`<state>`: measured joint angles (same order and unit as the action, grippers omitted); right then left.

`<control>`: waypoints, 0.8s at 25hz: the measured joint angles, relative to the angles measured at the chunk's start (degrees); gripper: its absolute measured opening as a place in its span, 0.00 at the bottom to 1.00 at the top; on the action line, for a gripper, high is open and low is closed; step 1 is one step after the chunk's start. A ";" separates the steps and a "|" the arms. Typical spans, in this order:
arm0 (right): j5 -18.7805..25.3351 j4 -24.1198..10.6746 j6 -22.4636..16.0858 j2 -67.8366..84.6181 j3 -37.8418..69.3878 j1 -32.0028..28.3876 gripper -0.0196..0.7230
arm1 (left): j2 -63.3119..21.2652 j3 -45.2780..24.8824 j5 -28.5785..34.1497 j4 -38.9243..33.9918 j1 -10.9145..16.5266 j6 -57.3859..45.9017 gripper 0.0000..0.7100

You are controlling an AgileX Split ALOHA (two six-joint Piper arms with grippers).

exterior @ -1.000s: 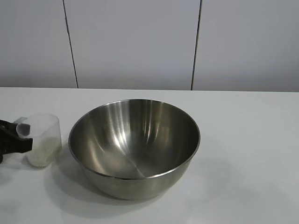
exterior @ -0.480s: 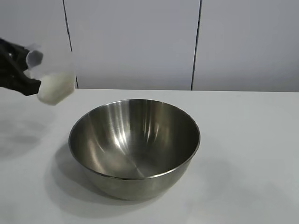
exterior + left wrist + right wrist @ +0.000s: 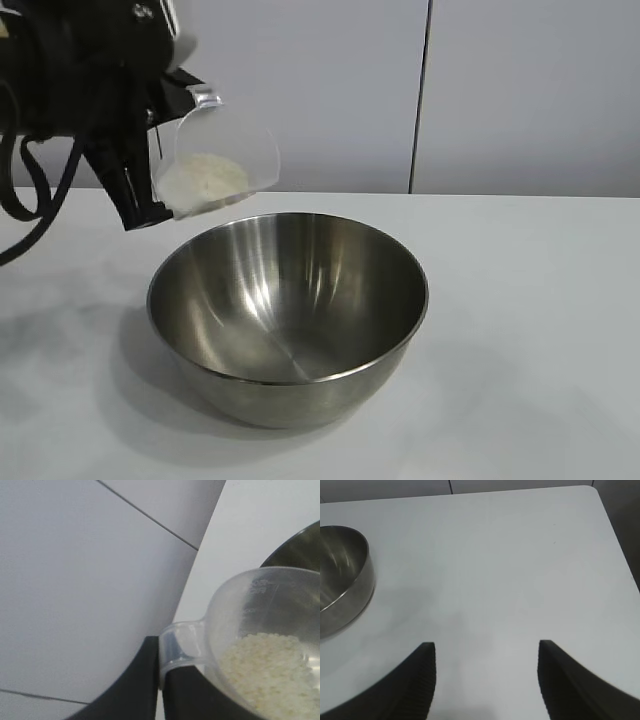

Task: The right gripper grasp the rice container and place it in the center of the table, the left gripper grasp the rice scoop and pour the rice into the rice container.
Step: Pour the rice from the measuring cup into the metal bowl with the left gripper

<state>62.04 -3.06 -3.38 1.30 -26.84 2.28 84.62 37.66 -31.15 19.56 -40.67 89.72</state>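
While tilted above rice container — rice scoop | in left pincer

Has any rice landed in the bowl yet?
No. The bowl shows only bare steel inside, and the rice sits in the tilted scoop above its rim.

Exterior view: set low and close at the table's near edge, angled down across it to a panelled wall, steel mixing bowl filling the middle. Left wrist view: rolled hard sideways, very near, looking past the frosted measuring cup to the same wall and a sliver of the bowl's rim. Right wrist view: raised above the tabletop, angled downward and forward between two black fingertips, catching the bowl at the frame's edge. Shared by all three: bowl and white tabletop.
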 joint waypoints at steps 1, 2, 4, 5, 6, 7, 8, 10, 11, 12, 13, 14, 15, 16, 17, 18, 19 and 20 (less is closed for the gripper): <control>0.00 0.00 0.00 0.00 0.00 0.00 0.58 | 0.00 0.00 -2.33 1.58 -0.88 6.33 0.01; 0.00 0.00 0.00 0.00 0.00 0.00 0.58 | 0.00 0.00 -4.58 2.49 -1.63 10.80 0.01; 0.00 0.00 0.00 0.00 0.00 0.00 0.58 | 0.00 0.00 -8.20 3.17 -2.25 19.19 0.01; 0.00 0.00 0.00 0.00 0.00 0.00 0.58 | 0.00 0.00 -9.57 3.42 -2.30 22.57 0.01; 0.00 0.00 0.00 0.00 0.00 0.00 0.58 | 0.00 0.00 -10.40 3.66 -2.30 25.12 0.01; 0.00 0.00 0.00 0.00 0.00 0.00 0.58 | 0.00 0.00 -10.80 3.88 -2.30 27.84 0.01; 0.00 0.00 0.00 0.00 0.00 0.00 0.58 | 0.00 0.00 -10.87 3.99 -2.30 30.18 0.01; 0.00 0.00 0.00 0.00 0.00 0.00 0.58 | 0.00 0.00 -10.87 3.72 -2.30 33.27 0.01; 0.00 0.00 0.00 0.00 0.00 0.00 0.58 | 0.00 0.00 -10.87 3.34 -2.30 34.35 0.01; 0.00 0.00 0.00 0.00 0.00 0.00 0.58 | 0.00 0.00 -10.72 2.79 -2.30 35.15 0.01; 0.00 0.00 0.00 0.00 0.00 0.00 0.58 | 0.06 0.00 -10.61 2.37 -2.30 35.75 0.01; 0.00 0.00 0.00 0.00 0.00 0.00 0.58 | 0.36 0.00 -10.61 1.81 -2.30 36.56 0.01; 0.00 0.00 0.00 0.00 0.00 0.00 0.58 | 1.03 0.04 -10.56 1.22 -2.30 37.35 0.01; 0.00 0.00 0.00 0.00 0.00 0.00 0.58 | 2.03 0.11 -10.56 0.85 -2.30 38.09 0.01; 0.00 0.00 0.00 0.00 0.00 0.00 0.58 | 3.02 0.15 -10.56 0.59 -2.30 39.01 0.01; -0.05 0.00 0.00 0.00 0.00 0.00 0.58 | 4.30 0.22 -10.56 0.52 -2.30 39.98 0.01; -0.05 0.00 0.00 0.00 0.00 0.00 0.58 | 5.47 0.34 -10.56 0.45 -2.30 40.98 0.01; -0.05 0.00 0.00 0.00 0.00 0.00 0.58 | 6.33 0.62 -10.65 0.45 -2.30 41.75 0.01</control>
<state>61.99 -3.06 -3.38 1.30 -26.84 2.28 90.95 38.28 -41.80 20.01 -42.97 131.47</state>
